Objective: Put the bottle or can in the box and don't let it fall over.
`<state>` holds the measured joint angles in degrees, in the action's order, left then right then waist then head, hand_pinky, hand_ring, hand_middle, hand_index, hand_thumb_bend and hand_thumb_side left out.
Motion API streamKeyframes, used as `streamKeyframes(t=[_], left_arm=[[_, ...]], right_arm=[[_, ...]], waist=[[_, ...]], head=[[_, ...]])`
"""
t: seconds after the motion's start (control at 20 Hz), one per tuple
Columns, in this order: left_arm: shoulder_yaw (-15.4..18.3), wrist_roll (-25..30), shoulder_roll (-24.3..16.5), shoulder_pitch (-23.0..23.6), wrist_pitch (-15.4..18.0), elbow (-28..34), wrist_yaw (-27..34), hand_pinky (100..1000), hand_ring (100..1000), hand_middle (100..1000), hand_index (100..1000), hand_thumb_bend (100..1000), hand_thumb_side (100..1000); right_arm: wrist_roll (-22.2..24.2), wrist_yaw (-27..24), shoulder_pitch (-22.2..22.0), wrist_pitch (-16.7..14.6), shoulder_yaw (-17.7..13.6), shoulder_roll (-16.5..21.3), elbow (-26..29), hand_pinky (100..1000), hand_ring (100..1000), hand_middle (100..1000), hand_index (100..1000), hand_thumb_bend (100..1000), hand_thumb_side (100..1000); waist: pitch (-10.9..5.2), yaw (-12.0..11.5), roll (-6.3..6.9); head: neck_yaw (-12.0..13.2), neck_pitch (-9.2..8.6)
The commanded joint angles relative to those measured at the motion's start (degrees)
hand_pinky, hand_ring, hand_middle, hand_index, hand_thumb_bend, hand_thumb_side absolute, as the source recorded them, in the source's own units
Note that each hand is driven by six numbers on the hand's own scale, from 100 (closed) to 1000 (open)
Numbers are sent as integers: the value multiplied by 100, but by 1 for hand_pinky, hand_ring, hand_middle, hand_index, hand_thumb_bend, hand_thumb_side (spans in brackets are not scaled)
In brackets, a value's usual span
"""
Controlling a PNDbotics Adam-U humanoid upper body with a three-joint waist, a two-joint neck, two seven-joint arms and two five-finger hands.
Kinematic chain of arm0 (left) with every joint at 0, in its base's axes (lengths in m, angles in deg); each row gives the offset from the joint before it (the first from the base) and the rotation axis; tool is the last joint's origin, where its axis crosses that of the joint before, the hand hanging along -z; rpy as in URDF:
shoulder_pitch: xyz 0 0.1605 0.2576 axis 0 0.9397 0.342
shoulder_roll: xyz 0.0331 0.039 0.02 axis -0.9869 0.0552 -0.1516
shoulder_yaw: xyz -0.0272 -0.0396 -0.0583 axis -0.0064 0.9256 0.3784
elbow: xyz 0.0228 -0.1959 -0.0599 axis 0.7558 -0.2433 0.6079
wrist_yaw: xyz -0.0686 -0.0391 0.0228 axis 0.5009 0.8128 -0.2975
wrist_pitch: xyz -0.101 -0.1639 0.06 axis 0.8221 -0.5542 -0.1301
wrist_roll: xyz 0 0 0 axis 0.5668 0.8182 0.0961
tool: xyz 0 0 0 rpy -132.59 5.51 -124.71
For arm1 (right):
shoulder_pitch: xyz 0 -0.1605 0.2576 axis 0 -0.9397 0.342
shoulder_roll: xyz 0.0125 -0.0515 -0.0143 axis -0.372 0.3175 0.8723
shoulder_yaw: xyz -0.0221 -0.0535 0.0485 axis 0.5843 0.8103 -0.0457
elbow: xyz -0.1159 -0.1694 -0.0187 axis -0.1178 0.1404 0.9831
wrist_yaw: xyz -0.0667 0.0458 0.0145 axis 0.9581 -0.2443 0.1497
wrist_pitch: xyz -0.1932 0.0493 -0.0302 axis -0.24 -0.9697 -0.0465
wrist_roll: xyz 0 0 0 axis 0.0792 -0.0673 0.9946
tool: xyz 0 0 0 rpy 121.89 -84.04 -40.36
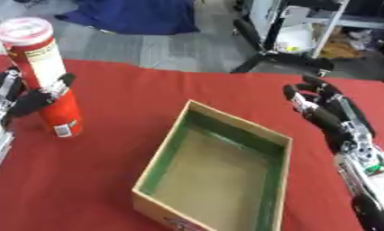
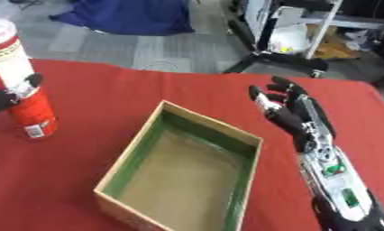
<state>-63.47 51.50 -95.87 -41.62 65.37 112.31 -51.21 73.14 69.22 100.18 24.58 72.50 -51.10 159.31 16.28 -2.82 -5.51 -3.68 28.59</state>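
No legible text found, pale label band on the red can (image 1: 47, 74) with dark print too blurred to be read, small white patch near its base unreadable, red marking on the box (image 1: 182, 223) front edge indecipherable.

A red can (image 1: 45, 76) with a white lid and cream label stands on a red tablecloth (image 1: 124, 149); the tan box (image 1: 215, 171) is green-lined inside.

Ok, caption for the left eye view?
Left hand grips upright red can beside empty box; right hand open.
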Motion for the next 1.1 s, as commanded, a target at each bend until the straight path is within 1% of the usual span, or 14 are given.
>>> streamKeyframes(t=[0.05,0.3,0.45,0.75,0.95,1.1], left_arm=[[20,95,-96,-110,12,84,113,821,784,464,465,100,375],[2,232,-132,-99,24,150,260,813,763,437,433,100,365],[-9,270,-155,-93,7,253,352,803,740,399,395,100,362],[-85,342,-206,-74,-99,516,548,801,738,394,392,100,354],[-195,500,-255,-92,-166,858,603,802,740,397,394,100,344],[-326,596,-280,-116,-243,1257,618,803,739,398,396,100,330]], right_arm=[[3,-55,53,13,-47,71,56,741,827,786,867,420,336],[-4,-52,32,8,-59,66,48,742,827,786,867,416,338],[-9,-53,11,8,-63,60,40,742,828,786,867,410,341],[-14,-45,-18,2,-72,47,29,742,828,786,867,404,343],[-22,-44,-41,-1,-82,54,27,743,828,786,867,401,345],[-23,-40,-56,1,-80,51,20,743,828,786,867,398,346]], waist=[[-105,8,39],[-138,5,56],[-165,-3,71],[-229,-16,96],[-283,-28,116],[-320,-42,132]], head=[[-18,-36],[-38,25],[-51,73],[-68,169],[-111,242],[-125,295]])
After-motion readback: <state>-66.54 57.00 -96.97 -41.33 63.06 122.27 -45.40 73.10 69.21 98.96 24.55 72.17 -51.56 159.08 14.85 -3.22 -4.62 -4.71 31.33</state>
